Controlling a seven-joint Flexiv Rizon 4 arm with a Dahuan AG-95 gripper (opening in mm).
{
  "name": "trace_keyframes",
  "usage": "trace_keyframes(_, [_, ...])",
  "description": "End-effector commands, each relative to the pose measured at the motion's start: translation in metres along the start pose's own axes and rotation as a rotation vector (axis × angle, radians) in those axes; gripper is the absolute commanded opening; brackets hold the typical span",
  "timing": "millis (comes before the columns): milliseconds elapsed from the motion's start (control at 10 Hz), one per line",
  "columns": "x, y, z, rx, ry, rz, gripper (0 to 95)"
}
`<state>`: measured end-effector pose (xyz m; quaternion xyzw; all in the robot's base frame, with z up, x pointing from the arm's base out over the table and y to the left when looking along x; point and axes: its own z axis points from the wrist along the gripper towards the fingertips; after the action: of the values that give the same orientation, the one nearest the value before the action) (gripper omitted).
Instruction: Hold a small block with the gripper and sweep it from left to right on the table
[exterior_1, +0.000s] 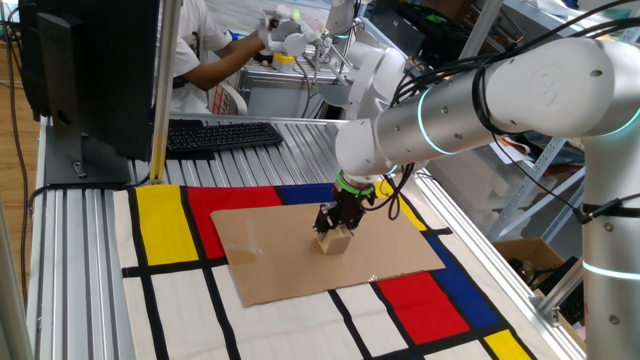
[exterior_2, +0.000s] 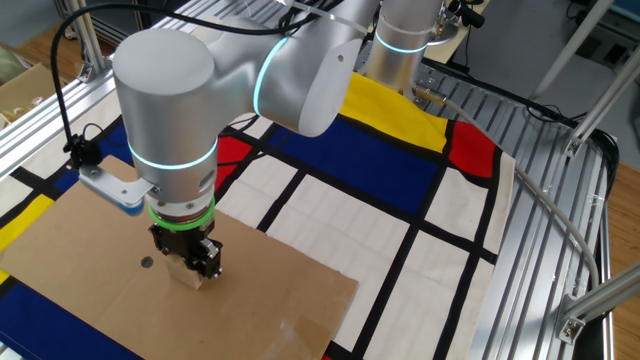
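The small block (exterior_1: 336, 242) is a light tan wooden cube. It rests on the brown cardboard sheet (exterior_1: 280, 260), a little right of the sheet's middle. My gripper (exterior_1: 335, 226) points straight down and its black fingers are shut on the block's sides. A green ring sits just above the fingers. In the other fixed view the block (exterior_2: 188, 271) shows under the gripper (exterior_2: 190, 260), with the black fingers hiding its top. The cardboard lies on the coloured mat (exterior_1: 165, 225) of the table.
A black keyboard (exterior_1: 218, 134) and a monitor (exterior_1: 90, 70) stand at the back left. A person (exterior_1: 215, 50) works behind the table. Aluminium slats (exterior_2: 560, 180) frame the mat. A small dark spot (exterior_2: 147, 263) marks the cardboard.
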<state>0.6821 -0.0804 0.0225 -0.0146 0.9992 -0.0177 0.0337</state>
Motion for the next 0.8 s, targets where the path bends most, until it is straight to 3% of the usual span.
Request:
trace_keyframes(100, [0.0005,0.0006,0.0001,-0.018,0.001,0.000,0.0])
trace_keyframes(800, [-0.0007,0.0025,0.0027,-0.037,0.011,0.008,0.0])
